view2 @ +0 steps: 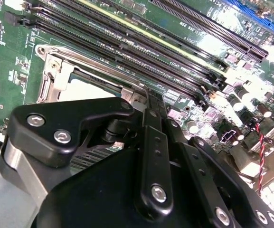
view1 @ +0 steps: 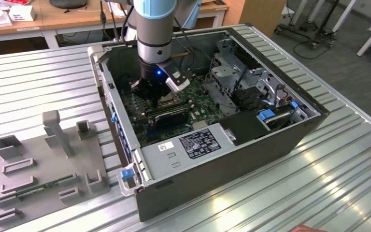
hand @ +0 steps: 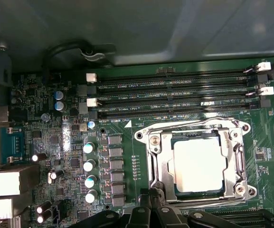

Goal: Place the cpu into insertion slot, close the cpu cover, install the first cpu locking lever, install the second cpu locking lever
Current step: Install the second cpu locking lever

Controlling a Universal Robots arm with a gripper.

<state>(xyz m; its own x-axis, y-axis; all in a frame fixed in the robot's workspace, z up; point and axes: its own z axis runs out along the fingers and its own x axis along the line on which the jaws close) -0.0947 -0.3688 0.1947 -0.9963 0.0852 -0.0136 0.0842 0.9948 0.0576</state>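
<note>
We see the cpu (hand: pixel 198 164) seated in the insertion slot (hand: pixel 161 164), cpu cover (hand: pixel 236 156) down around it. Gripper (hand: pixel 151 204) hovers at the socket's edge, pinched shut on nothing. Risk: a lever slipping its hook, springing the cover up.

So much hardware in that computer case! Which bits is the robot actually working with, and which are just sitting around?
Part of the job:
- cpu, seated in the insertion slot
- cpu cover, down around the chip
- hand, at the socket's edge

Just lying about:
- memory slots
- grey fixture tray outside the case
- power supply
</note>
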